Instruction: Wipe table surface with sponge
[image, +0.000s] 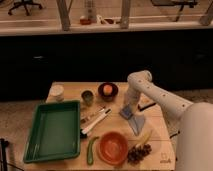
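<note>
Gripping the sponge (128, 112), closed end effector (129, 106) presses it on the bench (67, 89); risk: a wide sweep catches grey cloth (137, 123) or markers (95, 121).

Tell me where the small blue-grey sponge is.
In the camera view, the small blue-grey sponge sits right of centre on the wooden table, under the shut gripper.

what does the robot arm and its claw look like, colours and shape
The arm is white, made of smooth rounded tube-like segments with a bulbous elbow joint at the top, running back to a wide white body at the right edge. The claw at its end, low over the table by the sponge, looks darker and greyer than the arm. Small dark spots show along the arm.
</note>
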